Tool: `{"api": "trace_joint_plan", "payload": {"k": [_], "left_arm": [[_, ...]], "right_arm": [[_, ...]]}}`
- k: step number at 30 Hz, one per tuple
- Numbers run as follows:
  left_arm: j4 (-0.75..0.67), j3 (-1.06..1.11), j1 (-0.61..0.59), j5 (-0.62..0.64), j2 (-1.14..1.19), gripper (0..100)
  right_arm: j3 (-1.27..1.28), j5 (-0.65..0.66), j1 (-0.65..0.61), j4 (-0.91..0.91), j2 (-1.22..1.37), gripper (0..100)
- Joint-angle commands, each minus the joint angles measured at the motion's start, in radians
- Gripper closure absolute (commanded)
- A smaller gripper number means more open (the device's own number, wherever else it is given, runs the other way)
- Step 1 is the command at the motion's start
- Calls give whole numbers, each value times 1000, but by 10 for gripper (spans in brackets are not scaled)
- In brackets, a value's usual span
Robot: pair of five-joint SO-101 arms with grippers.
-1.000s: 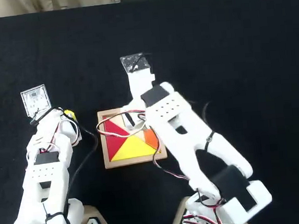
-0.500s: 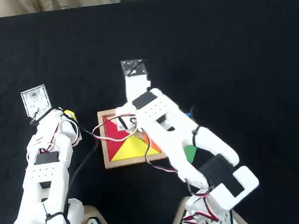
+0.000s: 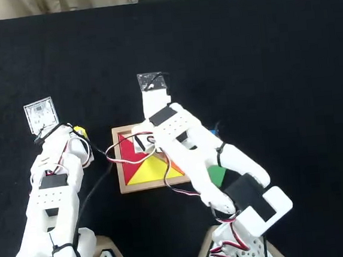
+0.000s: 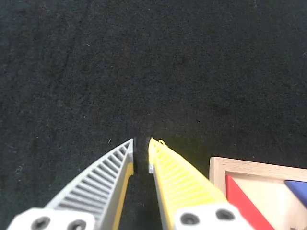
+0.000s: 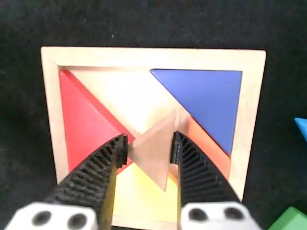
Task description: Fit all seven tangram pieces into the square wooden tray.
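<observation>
The right arm (image 3: pixel 191 148) has swung left and drawn back across the tray (image 3: pixel 120 169), uncovering a green piece (image 3: pixel 216 174) on the cloth just right of the tray. The left arm has not moved.

The right gripper (image 5: pixel 148 143) hangs over the middle of the tray, its fingers pressed against both sides of a wood triangle (image 5: pixel 153 165) and holding it. Beneath it the tray (image 5: pixel 144 55) holds a red triangle (image 5: pixel 81 120), a blue triangle (image 5: pixel 206 96), an orange piece (image 5: pixel 206 146) and a yellow triangle (image 5: pixel 139 196); bare floor shows between red and blue. A pale blue piece (image 5: pixel 301 127) lies on the cloth beside the green one (image 5: pixel 290 220).

In the high view the tray sits a little left of and below centre. The left gripper (image 4: pixel 141 143) is just left of it, over black cloth near a tray corner (image 4: pixel 216 165), fingers nearly together with a thin gap and holding nothing.
</observation>
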Motion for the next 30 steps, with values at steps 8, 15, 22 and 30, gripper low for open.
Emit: {"api": "trace_joint_plan", "payload": {"k": [8,15,22,30], "left_arm": [[-20,-10,10,-11,-25,932],[-20,-10,10,-11,-25,932],[-20,-10,10,-11,-25,932],[-20,-8,10,-11,-25,932]], "right_arm": [[-24,48,14,40,-10,850],[-38,48,12,68,-8,732],[-77,57,17,71,-24,749],[-154,212,14,-21,-8,959]]}}
